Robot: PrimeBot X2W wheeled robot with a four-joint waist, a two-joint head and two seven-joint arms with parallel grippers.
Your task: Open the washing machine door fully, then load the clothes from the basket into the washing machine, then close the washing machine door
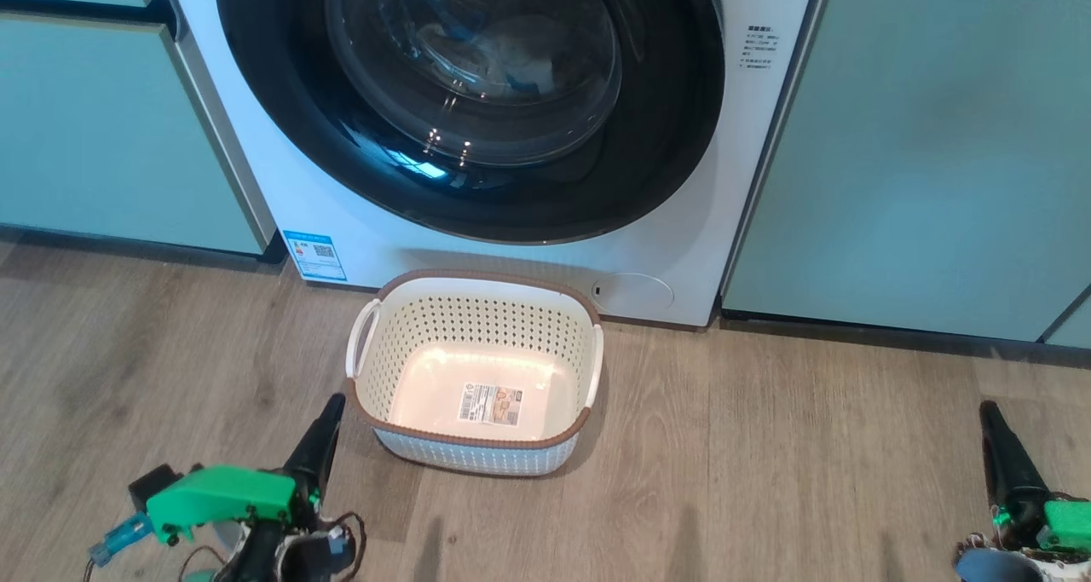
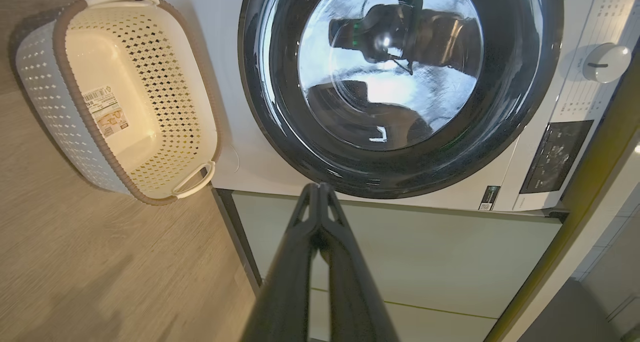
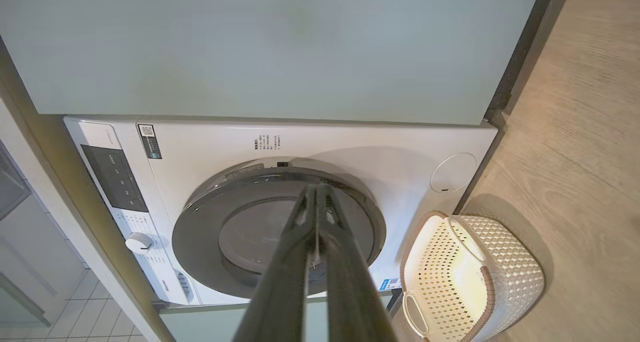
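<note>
Laundry loaded, door shut: task looks finished.
The basket [image 1: 477,285] sits empty on the floor [image 1: 767,454] before the washing machine [image 1: 673,224]; the clothes [image 1: 511,58] show through the closed washing machine door [image 1: 281,105]. The left gripper [image 1: 332,405] and right gripper [image 1: 989,413] have their jaws closed and empty.

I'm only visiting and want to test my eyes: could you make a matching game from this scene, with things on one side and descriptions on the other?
Things:
1. basket
2. washing machine door
3. left claw
4. sticker

Descriptions:
A. blue-bordered, low on the machine's front
B. empty, on the floor
C. glossy black, closed
D. fingers pressed together

Pairs: 1-B, 2-C, 3-D, 4-A
</note>
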